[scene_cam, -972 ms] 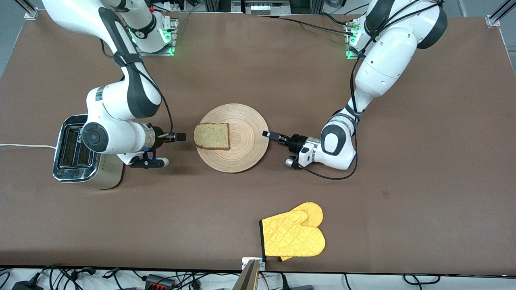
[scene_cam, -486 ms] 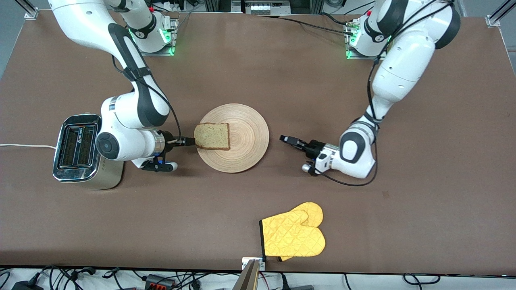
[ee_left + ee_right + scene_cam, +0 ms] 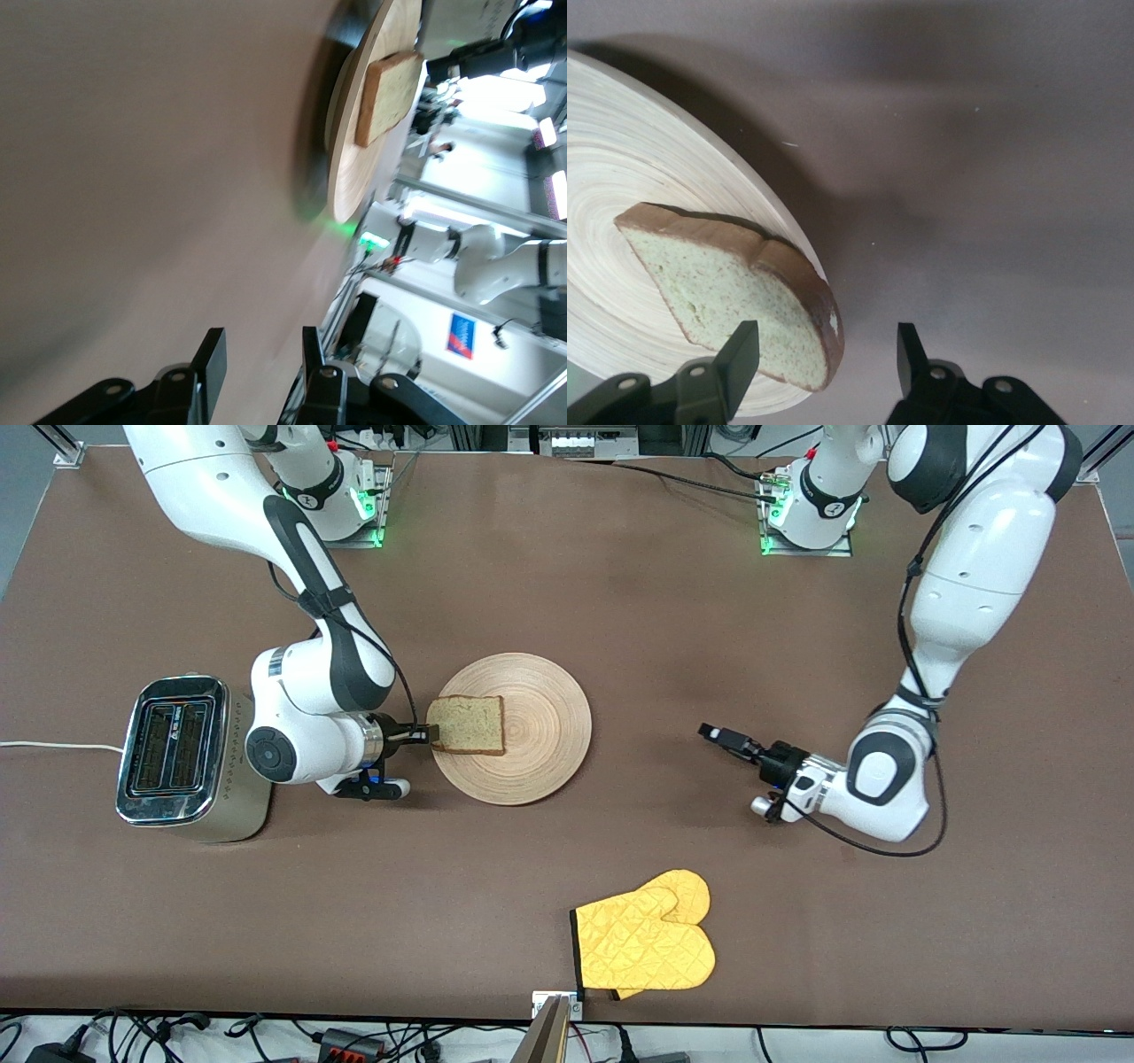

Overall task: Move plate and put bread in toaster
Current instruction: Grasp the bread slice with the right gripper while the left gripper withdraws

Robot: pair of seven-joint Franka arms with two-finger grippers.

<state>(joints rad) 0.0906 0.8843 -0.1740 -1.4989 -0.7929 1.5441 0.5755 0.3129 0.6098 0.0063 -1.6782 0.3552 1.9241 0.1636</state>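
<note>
Right tool (image 3: pixel 431 733) sits low at the crust edge of the bread (image 3: pixel 467 724), its two fingers spread wide; in the right wrist view one finger (image 3: pixel 740 354) overlaps the slice's face and the other (image 3: pixel 909 350) stands off its overhanging edge above bare surface (image 3: pixel 567 567), so the slice looks bracketed but not yet gripped. That slice lies flat on the plate (image 3: pixel 540 731), jutting past the rim toward the right arm's end, which seems to be why the approach comes in sideways there. Just beside that arm, farther toward the same end, the toaster (image 3: pixel 182 757) stands with its slots facing up, a short carry away. Left tool (image 3: pixel 719 739) hangs over the surface well apart from the plate, toward the left arm's end, its fingers a little apart and holding nothing; that arm is moving away from the plate. A yellow oven mitt (image 3: pixel 645 943) lies nearer the front camera, clear of the work.
</note>
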